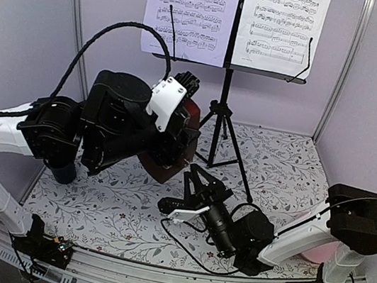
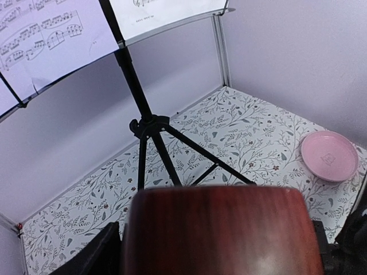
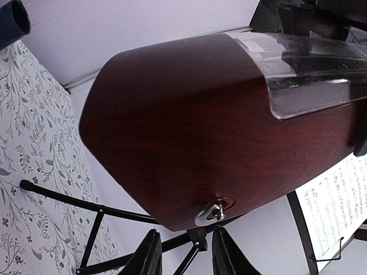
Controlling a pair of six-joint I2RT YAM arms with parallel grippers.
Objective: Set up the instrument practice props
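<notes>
**A:** What is the left gripper (image 1: 177, 138) doing?

**B:** It is clamping the dark-red metronome (image 1: 167, 165) and carrying it at a tilt. As far as I can judge, it is holding it off the flowered tablecloth (image 1: 278, 163), just in front of the stand's feet.

**A:** And the right gripper (image 1: 200, 181)?

**B:** Its fingers are spread and gripping nothing. It is pointing at the metronome's side, with the little winding key (image 3: 212, 212) sitting close in front of it.

**A:** So how far along are we?

**B:** Most of it is looking done. The music stand (image 1: 224, 97) is standing upright at the back, and the two sheets of music (image 1: 191, 13) are resting side by side on its desk. What is remaining, I would say, is getting the metronome set down upright on the cloth.

**A:** Is there room for that?

**B:** Open cloth is showing to the right of the stand, running toward the pink plate (image 2: 330, 156). The tripod legs (image 2: 206, 153) are splaying out low and are the nearest thing to snag on. The right arm is lying low across the near right side, taking up space there. The dark blue mug (image 3: 11, 20) is sitting on the left, under the left arm. The walls (image 1: 22, 14) are closing in the back and both sides.
</notes>
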